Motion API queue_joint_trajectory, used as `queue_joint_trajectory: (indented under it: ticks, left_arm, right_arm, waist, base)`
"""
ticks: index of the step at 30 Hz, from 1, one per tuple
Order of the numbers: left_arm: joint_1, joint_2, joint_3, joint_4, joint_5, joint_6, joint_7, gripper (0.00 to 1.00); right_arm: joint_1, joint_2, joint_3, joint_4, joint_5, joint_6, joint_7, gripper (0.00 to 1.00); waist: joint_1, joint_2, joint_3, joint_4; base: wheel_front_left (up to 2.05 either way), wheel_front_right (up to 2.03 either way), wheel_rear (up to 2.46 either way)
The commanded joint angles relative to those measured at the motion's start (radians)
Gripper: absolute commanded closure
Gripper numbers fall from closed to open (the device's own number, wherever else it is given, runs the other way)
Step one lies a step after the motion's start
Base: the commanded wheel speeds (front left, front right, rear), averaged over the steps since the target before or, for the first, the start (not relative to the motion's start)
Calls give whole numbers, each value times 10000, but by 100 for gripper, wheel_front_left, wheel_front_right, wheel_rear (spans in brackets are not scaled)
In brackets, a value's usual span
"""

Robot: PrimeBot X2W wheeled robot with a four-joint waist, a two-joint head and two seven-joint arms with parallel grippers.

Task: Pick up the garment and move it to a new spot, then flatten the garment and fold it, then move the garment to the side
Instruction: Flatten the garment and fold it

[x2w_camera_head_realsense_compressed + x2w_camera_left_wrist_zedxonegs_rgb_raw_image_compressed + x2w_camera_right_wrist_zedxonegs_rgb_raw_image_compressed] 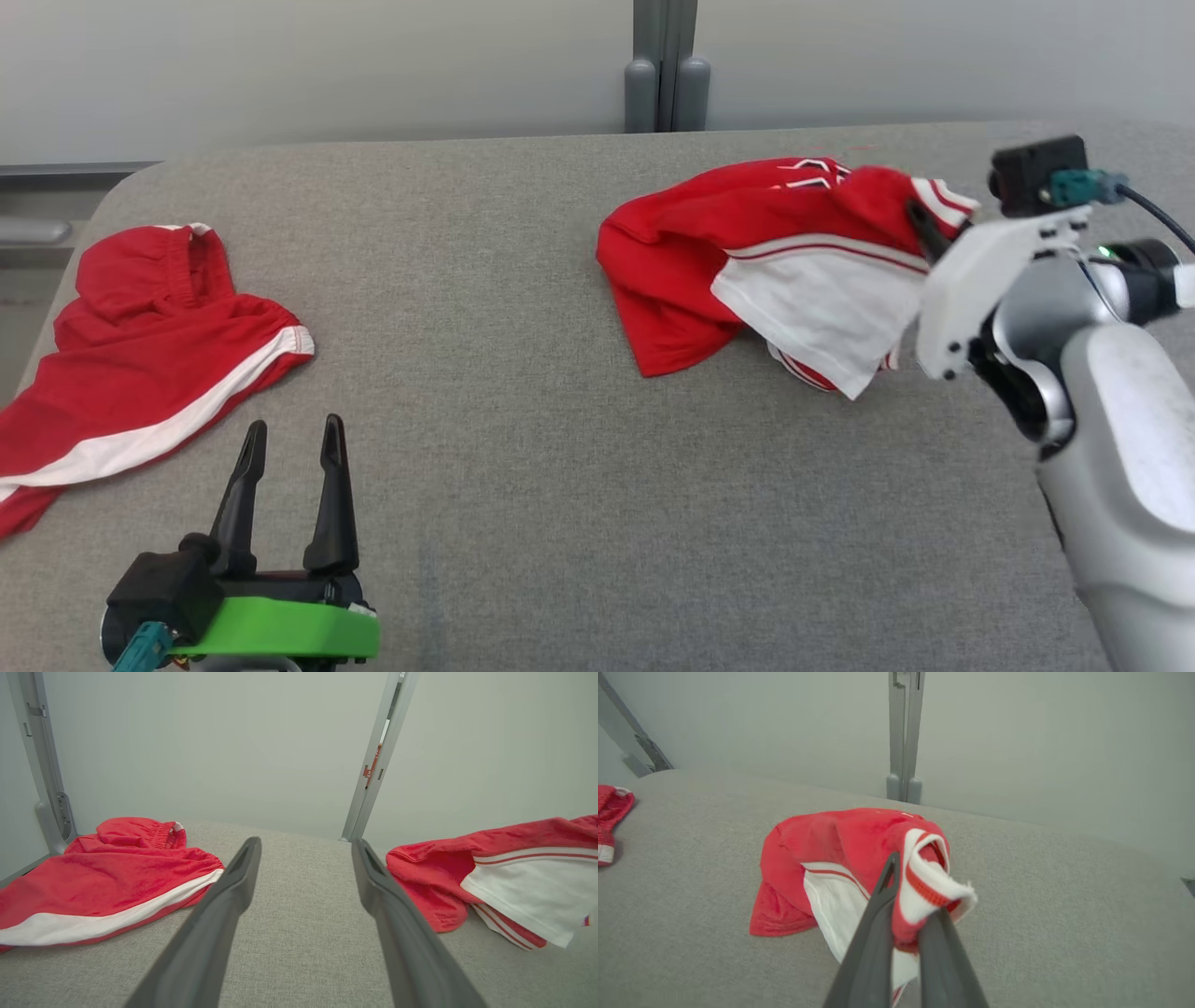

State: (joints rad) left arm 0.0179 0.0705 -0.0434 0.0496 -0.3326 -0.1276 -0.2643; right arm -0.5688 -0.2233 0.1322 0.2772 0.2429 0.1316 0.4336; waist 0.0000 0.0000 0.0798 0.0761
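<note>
One bunched red garment (672, 252) with a white panel and stripes sits near the table's (523, 420) far right edge. Its hem is clamped in the right gripper (924, 233). Left gripper (293, 429) fingers apart, front left.

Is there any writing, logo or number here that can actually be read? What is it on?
No text here can be read clearly enough to quote.
Orange sticker on the grey post: dark marks, too small and blurred to read.
Black and white print on the red and white garment: crumpled into the folds, unreadable.
</note>
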Motion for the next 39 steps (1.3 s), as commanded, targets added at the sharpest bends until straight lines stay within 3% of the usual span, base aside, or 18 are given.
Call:
queue_joint_trajectory:
  ticks: [1, 4, 7, 12, 15, 16, 17, 23, 27, 32, 39]
  left_arm:
    - [144, 59, -4, 8, -98, -43, -2, 0]
    - [95, 84, 36, -42, -114, -43, -2, 0]
    - [-132, 126, 51, -85, -81, -43, -4, 0]
    - [-531, 188, -90, -107, -50, -43, -2, 0]
    - [-797, 207, -221, -114, -44, -43, -2, 0]
    - [-879, 211, -285, -97, -51, -43, -2, 0]
    - [-949, 236, -342, -61, -60, -43, -2, 0]
    - [-1159, 288, -453, 60, -90, -44, -2, 0]
    - [-1031, 289, -335, 132, -76, -44, -2, 0]
    - [-737, 250, -60, 116, -24, -44, -2, 0]
    - [-433, 209, 319, -47, 84, -44, -2, 0]
  right_arm:
    - [634, -283, -398, -366, -152, -17, 464, 100]
    - [1605, -781, -1307, -1165, -573, -17, 1094, 100]
    - [2200, -1318, -1903, -1503, -1259, -17, 995, 100]
    - [1767, -2100, -1968, -695, -2333, -17, -553, 100]
    - [1234, -2279, -2065, 410, -2770, -18, -1576, 100]
    - [1060, -2271, -2101, 765, -2879, -18, -1868, 82]
    - [909, -2162, -2281, 1288, -2911, -18, -2054, 1]
    - [328, -1854, -2501, 2775, -3203, -18, -2903, 0]
    - [548, -1574, -2713, 2881, -3112, -17, -3463, 0]
    - [1316, -1118, -2692, 2163, -2942, -17, -4084, 0]
    - [2949, -220, -2051, 259, -2540, -17, -5135, 0]
  waist:
    - [0, 0, 20, 7]
    - [0, 0, 141, -38]
    - [0, 0, 387, -95]
    - [0, 0, 812, -50]
    - [0, 0, 1094, 82]
    - [0, 0, 1162, 137]
    - [0, 0, 1232, 206]
    - [0, 0, 1310, 454]
    - [0, 0, 1150, 422]
    - [0, 0, 823, 191]
    - [0, 0, 497, -157]
  base:
    - [0, 0, 0]
    - [0, 0, 0]
    - [0, 0, 0]
    - [0, 0, 0]
    - [0, 0, 0]
    - [0, 0, 0]
    - [0, 0, 0]
    - [0, 0, 0]
    - [0, 0, 0]
    - [0, 0, 0]
    - [0, 0, 0]
